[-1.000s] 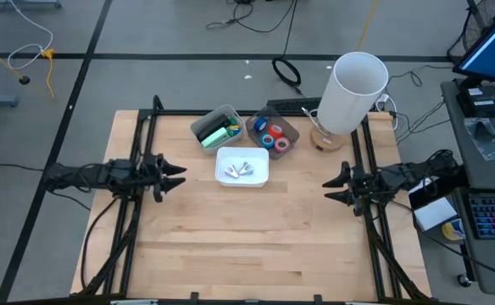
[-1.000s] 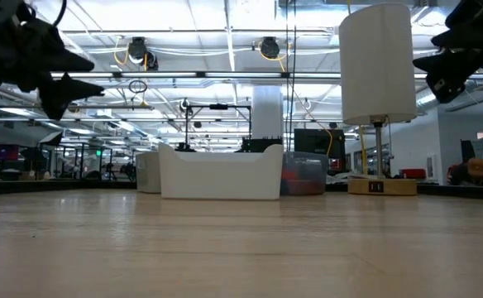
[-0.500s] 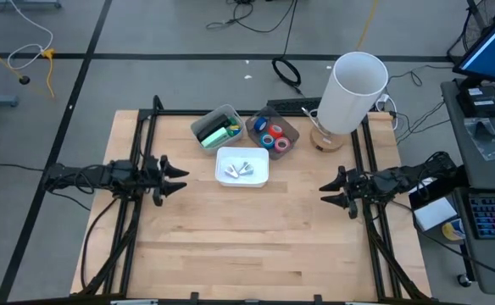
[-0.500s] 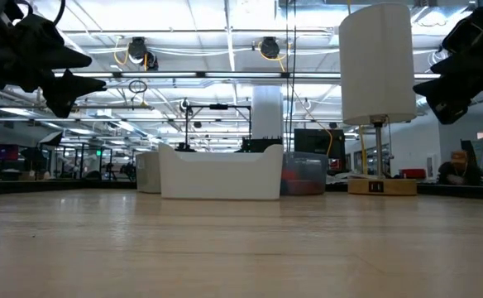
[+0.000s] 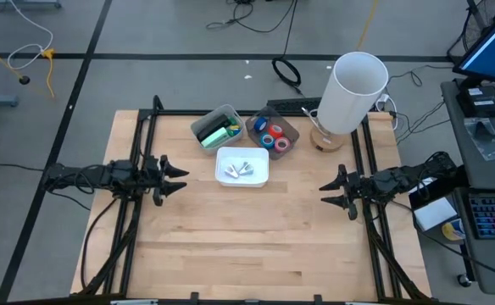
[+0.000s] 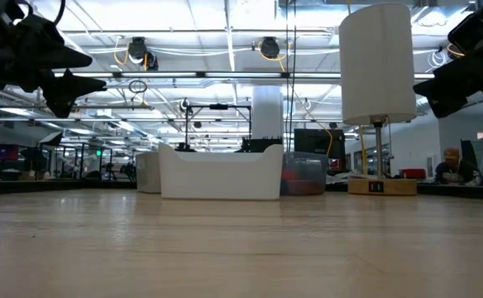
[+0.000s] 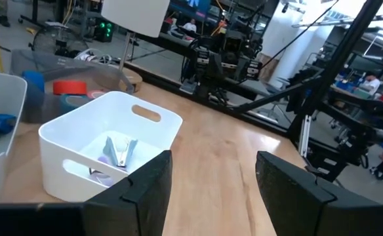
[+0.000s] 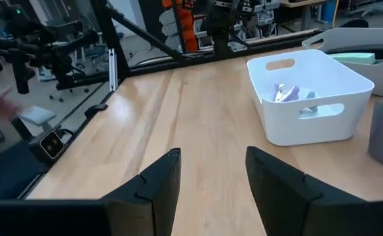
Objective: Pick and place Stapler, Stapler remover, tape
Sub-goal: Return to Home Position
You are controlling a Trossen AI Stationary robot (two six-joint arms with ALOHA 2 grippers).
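- High view: against a second ago, the right gripper [image 5: 325, 194] has been brought slightly further in over the pale wooden table [image 5: 256, 237]. The left gripper [image 5: 180, 178] is almost unmoved.
- Both grippers are held well apart at the table's two sides, fingers partly open and nothing gripped.
- Three bins are grouped at the far middle. The small ring-shaped rolls of blue, red and pink tape [image 5: 279, 132] are seen in the dark translucent bin [image 5: 291, 127]. A green stapler [image 5: 218, 135] is seen in the grey plastic bin [image 5: 198, 124] just beside it.
- Pale staple removers [image 5: 241, 169] are seen in the white rectangular bin [image 5: 260, 178], which sits just in front of both. A tall white cylinder on a wooden base [image 5: 353, 89] is set to their right.
- Low view: the left gripper [image 6: 98, 72] and the right gripper [image 6: 423, 93] are held high above the tabletop. The white bin [image 6: 221, 175] is seen in front of the dark bin [image 6: 306, 178].
- Left wrist view: a gap is shown between the fingers [image 7: 145, 190]. A staple remover [image 7: 120, 151] lies in the white bin [image 7: 70, 167], and the red tape [image 7: 69, 87] is behind it.
- Right wrist view: the fingers [image 8: 280, 180] are likewise parted. A purple staple remover [image 8: 287, 93] lies in the white bin [image 8: 309, 128].
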